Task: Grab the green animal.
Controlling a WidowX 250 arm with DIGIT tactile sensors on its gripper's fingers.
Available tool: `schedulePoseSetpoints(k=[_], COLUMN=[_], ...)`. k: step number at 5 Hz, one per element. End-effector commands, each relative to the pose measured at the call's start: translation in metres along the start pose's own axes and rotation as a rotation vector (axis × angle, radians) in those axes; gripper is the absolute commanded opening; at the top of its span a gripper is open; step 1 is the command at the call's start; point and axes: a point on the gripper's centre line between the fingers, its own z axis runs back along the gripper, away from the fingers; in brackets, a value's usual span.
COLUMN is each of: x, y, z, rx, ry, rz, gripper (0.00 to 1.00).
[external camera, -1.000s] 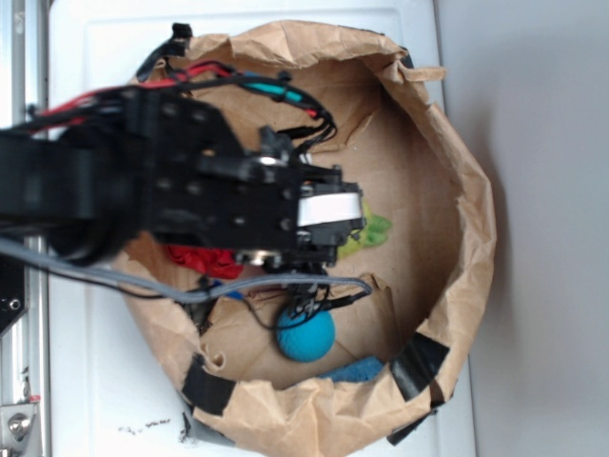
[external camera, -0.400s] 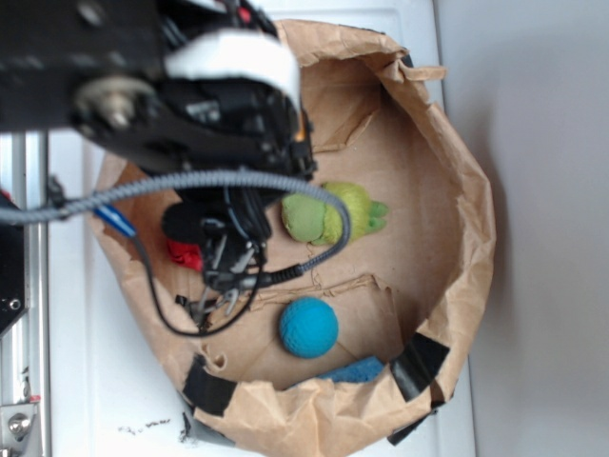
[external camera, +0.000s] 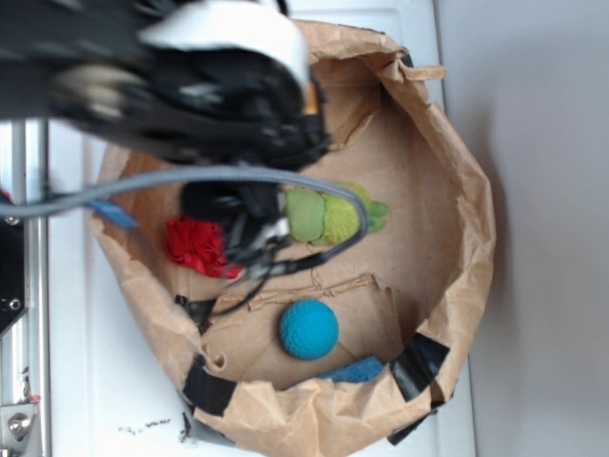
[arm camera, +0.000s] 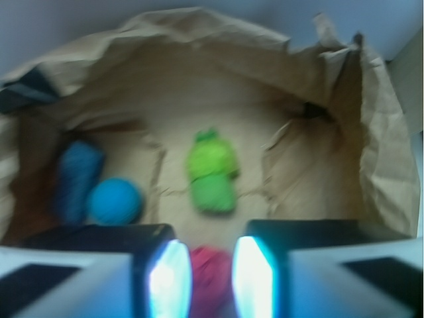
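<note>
Overhead, the claw [arm camera: 211, 278] hung released, its 2 fingers [arm camera: 169, 278] parted above the red lump [arm camera: 211, 271]. Ahead, the green animal [arm camera: 212, 173] lay untouched on the paper bag's floor [arm camera: 265, 119].

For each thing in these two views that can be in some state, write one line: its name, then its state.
green animal: lying free on the bag floor, not gripped.
gripper: open, above the red fabric lump, nothing held.
red fabric lump: resting on the floor, seen between the fingers.
blue ball: at rest, untouched.
paper bag: open, rim rolled down, patched with black tape.
</note>
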Motion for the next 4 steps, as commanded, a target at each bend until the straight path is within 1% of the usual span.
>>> schedulePoseSetpoints(k=[1,2,3,4], x=[0.029,0.027,0.019,0.009], y=[0.003,0.005,0.01,0.016], z=[-0.059,-0.071,-0.083,-0.091], rx=[0.101,0.115,0.141,0.107], ry=[-0.021,-0.01,-0.031,0.019], rz=[0.003,-0.013,-0.046,-0.082], gripper=[1.0,1.0,1.0,1.0])
